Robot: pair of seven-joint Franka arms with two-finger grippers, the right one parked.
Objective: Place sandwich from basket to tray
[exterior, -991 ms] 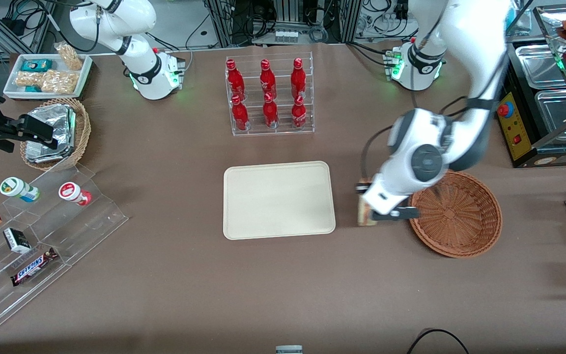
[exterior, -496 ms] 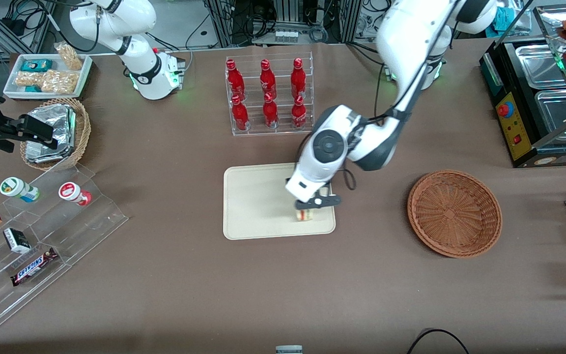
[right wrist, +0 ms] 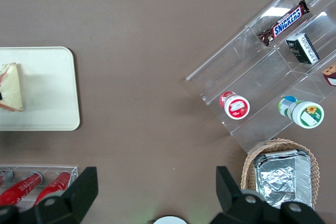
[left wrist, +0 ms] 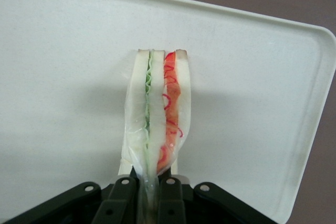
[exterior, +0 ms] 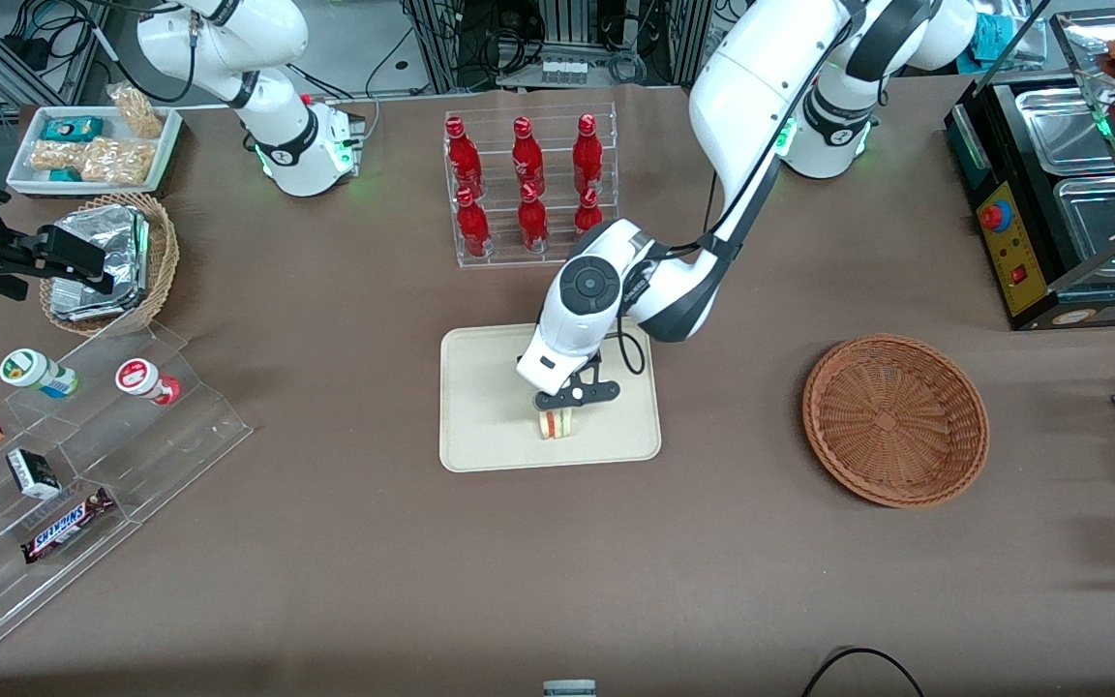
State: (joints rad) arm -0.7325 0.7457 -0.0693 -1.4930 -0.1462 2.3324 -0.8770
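1. Progress: the sandwich (exterior: pixel 557 424) is out of the basket (exterior: pixel 895 420) and over the tray (exterior: pixel 480 407), near the tray's middle; the basket, toward the working arm's end of the tabletop, holds nothing visible.
2. Remaining, in my judgement: set down and release; contact with the tray cannot be confirmed.
3. Gripper (left wrist: pixel 150 182): jaws narrow, clamped on the sandwich's bread faces, cut edge toward the wrist camera.
4. Arm pose: reaches in above the tray, wrist pointing down.

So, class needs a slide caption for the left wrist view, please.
The gripper holds the sandwich on edge above the tray.
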